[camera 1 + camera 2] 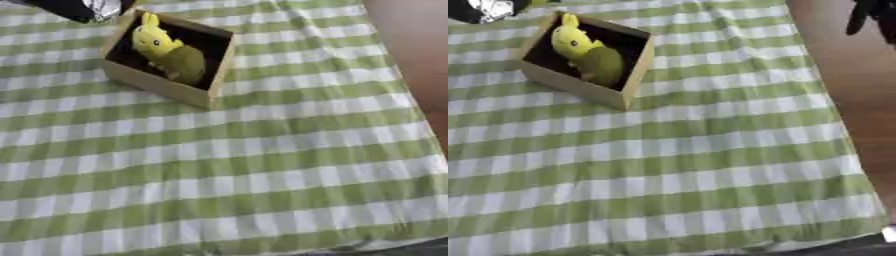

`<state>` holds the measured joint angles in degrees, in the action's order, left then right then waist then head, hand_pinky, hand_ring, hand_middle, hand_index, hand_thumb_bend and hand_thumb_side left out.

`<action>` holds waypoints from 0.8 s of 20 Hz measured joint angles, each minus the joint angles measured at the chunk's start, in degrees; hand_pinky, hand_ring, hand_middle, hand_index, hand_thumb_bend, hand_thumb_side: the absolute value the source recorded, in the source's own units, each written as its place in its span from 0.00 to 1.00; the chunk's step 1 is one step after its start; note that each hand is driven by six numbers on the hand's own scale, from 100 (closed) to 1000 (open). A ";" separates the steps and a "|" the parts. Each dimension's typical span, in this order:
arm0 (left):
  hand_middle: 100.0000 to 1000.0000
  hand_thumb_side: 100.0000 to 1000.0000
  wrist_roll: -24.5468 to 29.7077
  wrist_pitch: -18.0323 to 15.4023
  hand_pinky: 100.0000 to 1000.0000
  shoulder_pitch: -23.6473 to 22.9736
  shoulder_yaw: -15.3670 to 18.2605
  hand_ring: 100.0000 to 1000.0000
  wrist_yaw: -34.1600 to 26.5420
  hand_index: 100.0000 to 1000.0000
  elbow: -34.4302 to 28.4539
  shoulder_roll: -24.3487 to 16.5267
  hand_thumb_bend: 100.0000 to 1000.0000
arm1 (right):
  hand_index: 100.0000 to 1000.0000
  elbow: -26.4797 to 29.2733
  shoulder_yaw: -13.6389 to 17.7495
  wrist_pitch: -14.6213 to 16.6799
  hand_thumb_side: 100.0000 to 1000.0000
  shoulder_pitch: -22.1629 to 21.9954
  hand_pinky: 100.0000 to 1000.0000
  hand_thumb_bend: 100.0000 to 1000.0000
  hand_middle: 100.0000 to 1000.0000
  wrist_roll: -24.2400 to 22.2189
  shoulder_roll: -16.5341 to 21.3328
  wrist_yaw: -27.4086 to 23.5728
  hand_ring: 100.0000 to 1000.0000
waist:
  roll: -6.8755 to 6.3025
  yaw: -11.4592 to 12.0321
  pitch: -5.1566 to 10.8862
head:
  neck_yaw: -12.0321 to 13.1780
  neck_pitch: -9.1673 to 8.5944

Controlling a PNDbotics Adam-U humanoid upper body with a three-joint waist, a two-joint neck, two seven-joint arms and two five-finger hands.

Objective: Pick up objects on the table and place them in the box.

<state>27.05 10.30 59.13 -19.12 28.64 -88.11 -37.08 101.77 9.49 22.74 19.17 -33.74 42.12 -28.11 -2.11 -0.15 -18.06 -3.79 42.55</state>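
A light wooden box (159,83) stands on the green-and-white checked cloth at the upper left. Inside it lies a yellow plush toy (154,38) with upright ears, and a rounded olive-green object (185,64) rests against it. Just beyond the box's far left corner, at the top edge, my left hand (84,8) shows as a black and silver shape, apart from the box. In the right eye view my right hand (868,15) hangs at the top right corner over the brown floor, its dark fingers relaxed and pointing sideways, holding nothing.
The checked cloth (245,170) covers the table from the box down to the near edge. The table's right edge (842,125) runs beside a brown floor (868,100). A dark strip (411,247) shows at the bottom right.
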 measured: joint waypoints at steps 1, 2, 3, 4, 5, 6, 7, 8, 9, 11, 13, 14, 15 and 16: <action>0.54 0.13 -0.10 -0.64 0.68 0.31 0.04 0.71 0.95 0.74 1.63 0.55 0.00 | 0.88 0.00 -0.01 0.02 0.47 0.03 1.00 0.00 0.40 0.00 0.00 -0.01 1.00 | 0.08 -0.07 -0.11 | 0.10 -0.14; 0.54 0.13 -0.28 -1.34 0.68 0.67 0.15 0.71 1.96 0.74 3.26 1.08 0.00 | 0.88 0.01 -0.01 0.05 0.47 0.07 1.00 0.00 0.40 0.02 0.00 -0.02 1.00 | 0.12 -0.23 -0.17 | 0.18 -0.31; 0.55 0.11 -0.53 -2.06 0.69 1.02 0.27 0.71 2.92 0.74 4.85 1.61 0.00 | 0.88 0.02 -0.02 0.10 0.47 0.18 1.00 0.00 0.40 0.05 0.00 -0.05 1.00 | 0.13 -0.33 -0.26 | 0.21 -0.35; 0.55 0.11 -0.85 -2.81 0.69 1.37 0.36 0.72 3.86 0.74 6.47 2.14 0.00 | 0.88 0.03 -0.02 0.15 0.47 0.33 1.00 0.00 0.40 0.04 0.00 -0.09 1.00 | 0.13 -0.41 -0.33 | 0.24 -0.39; 0.56 0.10 -1.20 -3.57 0.70 1.58 0.42 0.72 4.88 0.75 8.10 2.61 0.00 | 0.88 0.06 -0.03 0.20 0.47 0.47 1.00 0.00 0.40 0.03 0.00 -0.17 1.00 | 0.13 -0.57 -0.38 | 0.29 -0.47; 0.56 0.10 -1.57 -4.37 0.70 1.75 0.46 0.72 5.89 0.75 9.70 3.10 0.00 | 0.88 0.18 -0.03 0.23 0.47 0.50 1.00 0.00 0.40 0.02 0.00 -0.22 1.00 | 0.13 -0.67 -0.44 | 0.40 -0.56; 0.56 0.10 -1.96 -5.20 0.70 1.95 0.52 0.73 6.81 0.75 11.29 3.54 0.00 | 0.88 0.30 -0.03 0.26 0.47 0.51 1.00 0.00 0.40 0.03 0.00 -0.23 1.00 | 0.13 -0.72 -0.52 | 0.49 -0.63; 0.56 0.10 -2.34 -6.08 0.70 2.01 0.56 0.73 7.77 0.75 12.85 3.95 0.00 | 0.88 0.33 -0.04 0.28 0.47 0.52 1.00 0.00 0.40 0.06 0.00 -0.24 1.00 | 0.13 -0.79 -0.62 | 0.55 -0.79; 0.56 0.10 -2.76 -7.01 0.71 2.03 0.63 0.73 8.81 0.75 14.50 4.35 0.00 | 0.88 0.34 -0.04 0.32 0.47 0.53 1.00 0.00 0.40 0.09 0.00 -0.25 1.00 | 0.13 -0.88 -0.66 | 0.63 -0.84; 0.57 0.10 -3.63 -8.99 0.71 2.12 0.68 0.74 10.81 0.76 17.83 5.12 0.00 | 0.88 0.35 -0.04 0.34 0.47 0.54 1.00 0.00 0.40 0.12 -0.01 -0.29 1.00 | 0.13 -0.94 -0.67 | 0.68 -0.85; 0.59 0.10 -4.36 -10.95 0.73 2.19 0.69 0.75 12.65 0.77 21.08 5.79 0.00 | 0.88 0.35 -0.03 0.33 0.47 0.55 1.00 0.00 0.40 0.16 -0.01 -0.32 1.00 | 0.13 -0.94 -0.67 | 0.68 -0.85; 0.59 0.10 -4.60 -11.94 0.73 2.24 0.69 0.76 13.45 0.77 22.69 6.07 0.00 | 0.88 0.36 -0.03 0.31 0.47 0.55 1.00 0.00 0.40 0.18 -0.01 -0.34 1.00 | 0.13 -0.94 -0.67 | 0.68 -0.85; 0.61 0.10 -4.73 -12.92 0.75 2.31 0.69 0.77 14.21 0.78 24.17 6.33 0.00 | 0.88 0.36 -0.03 0.26 0.47 0.55 1.00 0.00 0.40 0.22 -0.01 -0.37 1.00 | 0.13 -0.94 -0.67 | 0.68 -0.85; 0.62 0.10 -4.76 -13.93 0.76 2.34 0.69 0.78 14.97 0.79 25.47 6.50 0.00 | 0.88 0.36 -0.02 0.23 0.47 0.55 1.00 0.00 0.40 0.25 -0.01 -0.41 1.00 | 0.13 -0.94 -0.67 | 0.68 -0.85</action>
<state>22.29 -3.63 61.48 -18.43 43.60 -62.64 -30.58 102.14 9.46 22.97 19.72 -33.49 42.11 -28.52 -1.98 -1.09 -18.73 -3.11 41.70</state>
